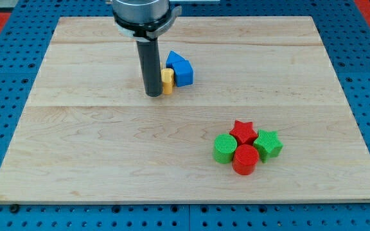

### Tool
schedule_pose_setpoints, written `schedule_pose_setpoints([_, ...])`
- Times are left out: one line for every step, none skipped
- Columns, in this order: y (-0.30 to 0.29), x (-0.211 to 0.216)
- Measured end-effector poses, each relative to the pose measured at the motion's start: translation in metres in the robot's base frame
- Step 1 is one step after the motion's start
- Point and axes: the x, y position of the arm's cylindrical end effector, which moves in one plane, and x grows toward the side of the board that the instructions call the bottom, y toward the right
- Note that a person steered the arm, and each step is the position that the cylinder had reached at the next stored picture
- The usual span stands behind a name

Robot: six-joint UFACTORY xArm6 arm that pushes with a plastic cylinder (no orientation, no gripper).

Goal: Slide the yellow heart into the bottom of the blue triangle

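No readable writing or labels anywhere. Pale wood-plank worktop (95,154) on blue pegboard. Dark rod, my tip (153,95) touching yellow heart (167,82) on its left; no tool fitted, so nothing grasped. Heart pressed against blue triangle (180,69). Ribbed-looking cluster lower right: red star (243,131), red cylinder (245,160), two green blocks (224,149) (268,144).

**Occlusions and Cut-Off Regions**

The rod (153,64) covers the left part of the yellow heart (167,81); its heart outline cannot be confirmed. My tip (153,95) stands against that hidden side; contact cannot be verified. The blue triangle (179,69) is partly masked by the yellow heart at its lower left. The arm housing (143,14) is cropped by the view's top. The red cylinder (245,160) hides the lower point of the red star (243,132).
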Motion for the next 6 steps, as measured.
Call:
schedule_pose_setpoints([0.006,0.013])
schedule_pose_setpoints([0.020,0.016])
schedule_pose_setpoints([0.023,0.007])
schedule_pose_setpoints([0.025,-0.004])
schedule_pose_setpoints([0.023,-0.009])
schedule_pose_setpoints([-0.011,0.000])
